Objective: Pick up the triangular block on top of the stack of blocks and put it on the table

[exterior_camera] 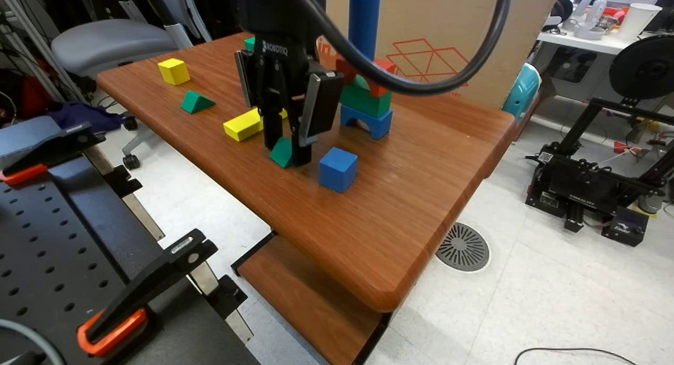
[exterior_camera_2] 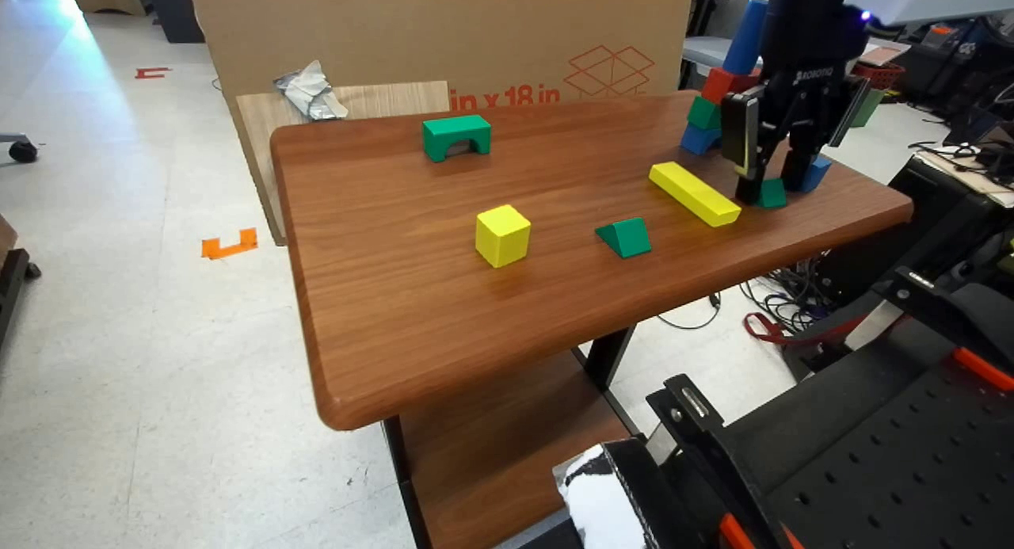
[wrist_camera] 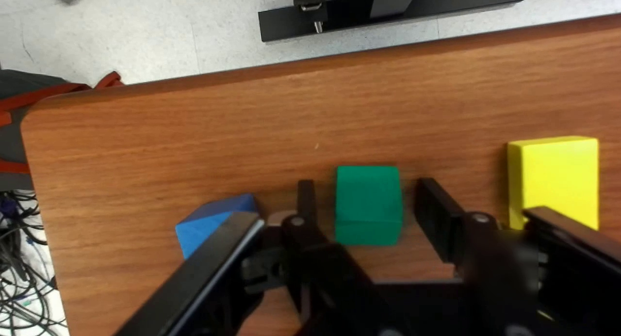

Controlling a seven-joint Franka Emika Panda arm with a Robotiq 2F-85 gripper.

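The triangular block (exterior_camera: 281, 153), a green wedge, rests on the table (exterior_camera: 400, 217) near its front edge. It also shows in an exterior view (exterior_camera_2: 771, 193) and in the wrist view (wrist_camera: 368, 205). My gripper (exterior_camera: 286, 150) is down at the table with one finger on each side of the wedge. In the wrist view the gripper (wrist_camera: 367, 193) is open, with a gap between the wedge and each finger. The stack of blocks (exterior_camera: 366, 99) stands behind the gripper: a blue arch, green and red blocks and a tall blue block on top. The arm partly hides it.
A blue cube (exterior_camera: 337, 170) lies close beside one finger. A yellow bar (exterior_camera_2: 694, 193) lies by the other finger. Another green wedge (exterior_camera_2: 627, 238), a yellow cube (exterior_camera_2: 503, 236) and a green arch (exterior_camera_2: 457, 135) are farther along the table. A cardboard box (exterior_camera_2: 444, 34) stands behind the table.
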